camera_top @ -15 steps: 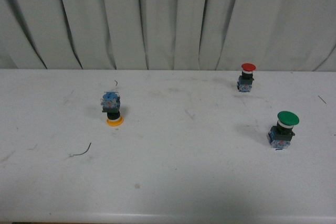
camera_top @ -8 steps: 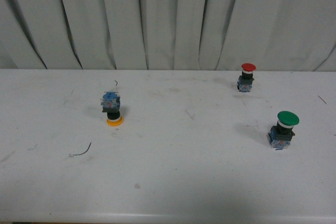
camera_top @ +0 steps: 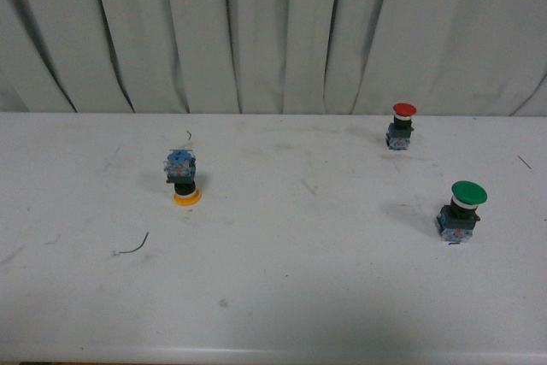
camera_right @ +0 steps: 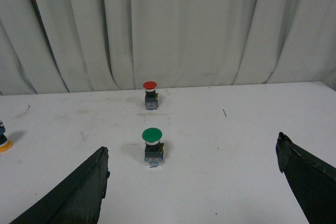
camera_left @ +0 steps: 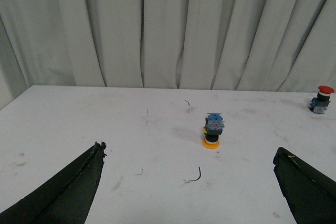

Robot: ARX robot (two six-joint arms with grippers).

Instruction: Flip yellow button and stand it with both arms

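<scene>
With left gripper [camera_left: 189, 149] and right gripper [camera_right: 192, 144] both released, a clumsy nudge could roll the cap-down yellow button [camera_top: 183, 179] toward the counter's [camera_top: 282, 305] left edge.

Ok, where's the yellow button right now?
In the front view, the yellow button sits cap-down on the table, in its left half, far left of the red button and the green button.

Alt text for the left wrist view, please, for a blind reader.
The yellow button stands upside down on a white table, cap down and blue base up, beyond the open left tool, whose two black fingers frame the shot. A red button stands upright further off, before a pale curtain.
</scene>
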